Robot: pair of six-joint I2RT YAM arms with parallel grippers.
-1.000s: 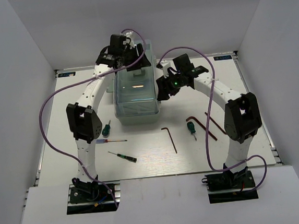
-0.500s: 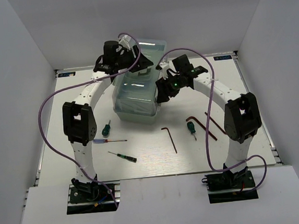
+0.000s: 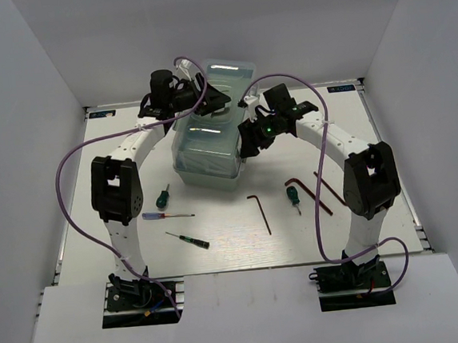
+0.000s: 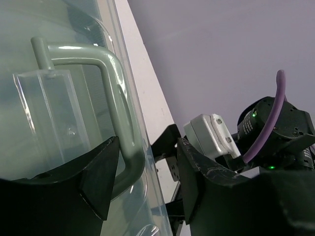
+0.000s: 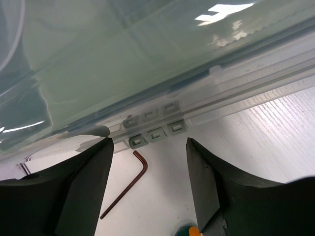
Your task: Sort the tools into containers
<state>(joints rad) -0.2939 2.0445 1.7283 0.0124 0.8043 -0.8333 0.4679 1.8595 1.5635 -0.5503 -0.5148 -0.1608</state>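
Observation:
The pale green toolbox (image 3: 206, 159) stands at the back middle, its translucent lid (image 3: 229, 67) closed. My left gripper (image 3: 212, 101) is open; its jaws straddle the lid's green handle (image 4: 118, 98) and the lid's edge, the left finger (image 4: 96, 179) against the handle. My right gripper (image 3: 250, 141) is open and empty by the box's right side, facing the hinge blocks (image 5: 155, 132). On the table lie a green screwdriver (image 3: 163, 197), a blue-purple one (image 3: 167, 215), a dark one (image 3: 188, 240), another green one (image 3: 293, 194) and three hex keys (image 3: 259, 213) (image 3: 328, 192).
White walls close in the table on three sides. Purple cables (image 3: 69, 177) loop off both arms. In the right wrist view a reddish-brown hex key (image 5: 125, 189) lies on the white table under the jaws. The right arm's wrist (image 4: 275, 128) shows beyond the lid.
My left gripper has turned almost in place with the handle between its jaws. The right gripper has barely moved.

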